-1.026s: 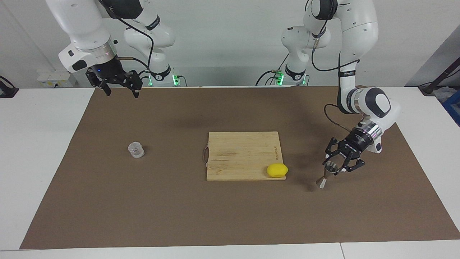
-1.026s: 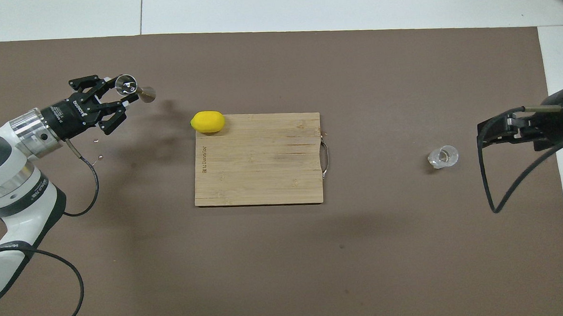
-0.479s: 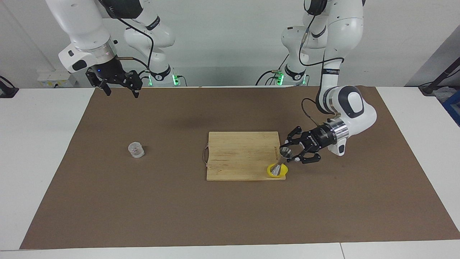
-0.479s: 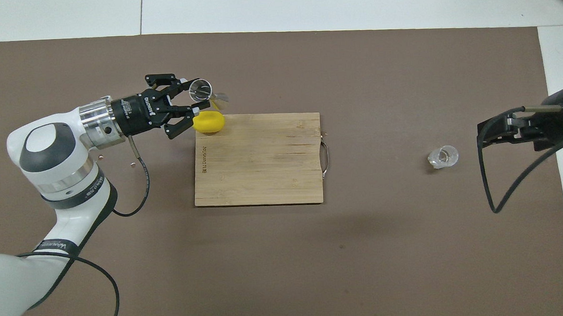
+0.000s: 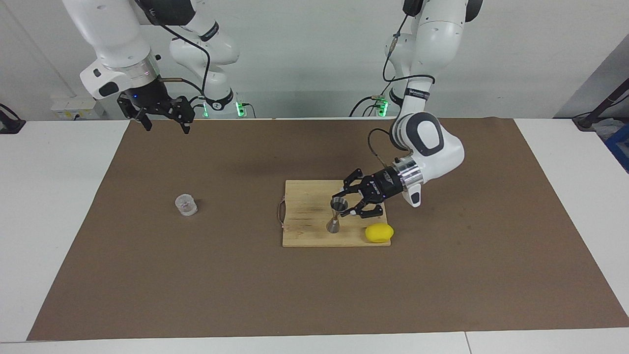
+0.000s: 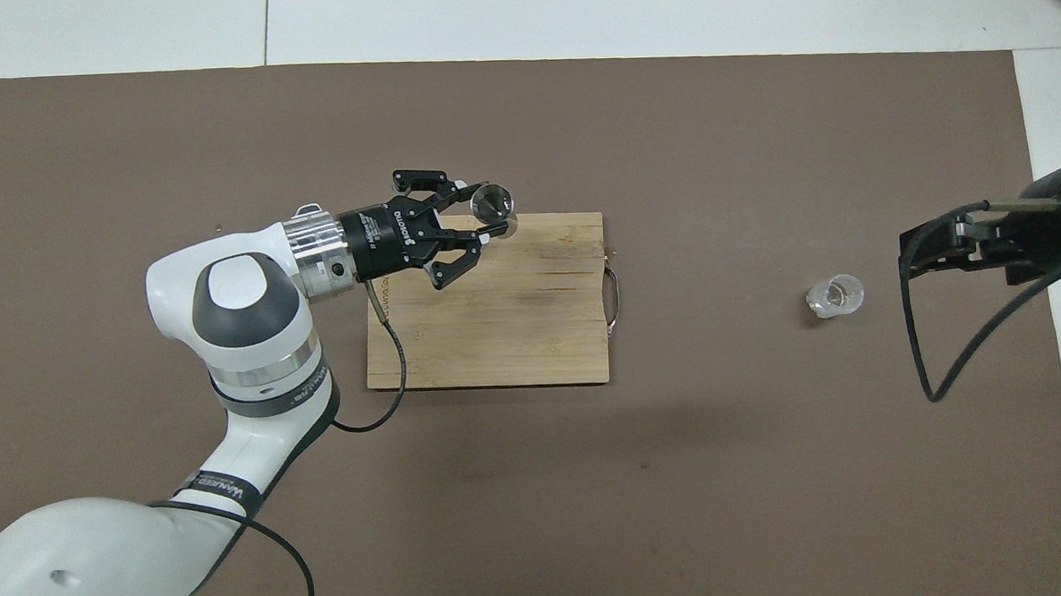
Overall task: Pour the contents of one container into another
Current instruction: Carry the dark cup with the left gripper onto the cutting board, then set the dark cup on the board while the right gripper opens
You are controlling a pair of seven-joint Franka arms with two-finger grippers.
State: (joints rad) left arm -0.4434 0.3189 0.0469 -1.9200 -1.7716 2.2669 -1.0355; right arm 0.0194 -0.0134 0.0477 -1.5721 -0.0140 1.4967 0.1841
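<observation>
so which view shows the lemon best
The facing view: the lemon sits in full sight on the cutting board's corner, beside the steel jigger held by the left gripper. In the overhead view the left arm covers that corner, so the lemon is hidden.

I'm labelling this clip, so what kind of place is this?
Probably a robotics lab set up as a mock kitchen or bar bench: two arms at a table under a brown mat, with a wooden cutting board, a lemon and a steel jigger.
</observation>
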